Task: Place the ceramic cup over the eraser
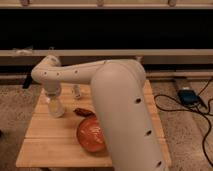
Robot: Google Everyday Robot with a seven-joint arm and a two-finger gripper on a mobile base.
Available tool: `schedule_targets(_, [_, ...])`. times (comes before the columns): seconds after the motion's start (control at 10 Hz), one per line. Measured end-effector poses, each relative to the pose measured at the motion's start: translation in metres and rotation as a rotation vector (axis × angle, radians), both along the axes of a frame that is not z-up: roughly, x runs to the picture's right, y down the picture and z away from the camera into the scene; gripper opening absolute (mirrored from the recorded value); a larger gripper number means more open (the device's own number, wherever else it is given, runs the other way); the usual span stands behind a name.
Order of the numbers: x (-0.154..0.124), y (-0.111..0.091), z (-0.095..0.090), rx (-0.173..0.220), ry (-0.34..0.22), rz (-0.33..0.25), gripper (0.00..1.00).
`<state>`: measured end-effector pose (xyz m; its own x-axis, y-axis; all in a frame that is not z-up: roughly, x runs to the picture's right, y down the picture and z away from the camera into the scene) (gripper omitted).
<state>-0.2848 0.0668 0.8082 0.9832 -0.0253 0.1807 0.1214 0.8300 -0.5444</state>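
The white ceramic cup point(55, 108) stands on the left part of the wooden table point(50, 142). My gripper point(52, 96) hangs from the arm's wrist point(47, 73) right above the cup, at its top edge; I cannot tell whether it touches it. The black eraser is hidden behind my big white arm point(125, 110), which crosses the table from the lower right.
A slim whitish bottle point(77, 91) stands behind and to the right of the cup. A red bowl point(90, 134) sits mid-table, with a small dark red object point(82, 112) just behind it. A blue device and cables point(188, 95) lie on the floor at right.
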Motion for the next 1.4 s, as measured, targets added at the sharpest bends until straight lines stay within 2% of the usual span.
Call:
schedule_targets(0.2, [-0.012, 0.002, 0.002, 0.001, -0.002, -0.016, 0.80])
schedule_targets(0.7, [-0.022, 0.012, 0.016, -0.001, 0.017, -0.043, 0.80])
schedule_targets(0.8, [-0.026, 0.014, 0.019, -0.003, 0.019, -0.045, 0.73])
schedule_targets(1.1, [-0.027, 0.013, 0.027, -0.004, 0.032, -0.035, 0.43])
schedule_targets(1.2, [-0.025, 0.013, 0.026, -0.005, 0.033, -0.033, 0.31])
schedule_targets(1.4, [-0.014, 0.008, 0.018, 0.000, 0.028, -0.021, 0.15])
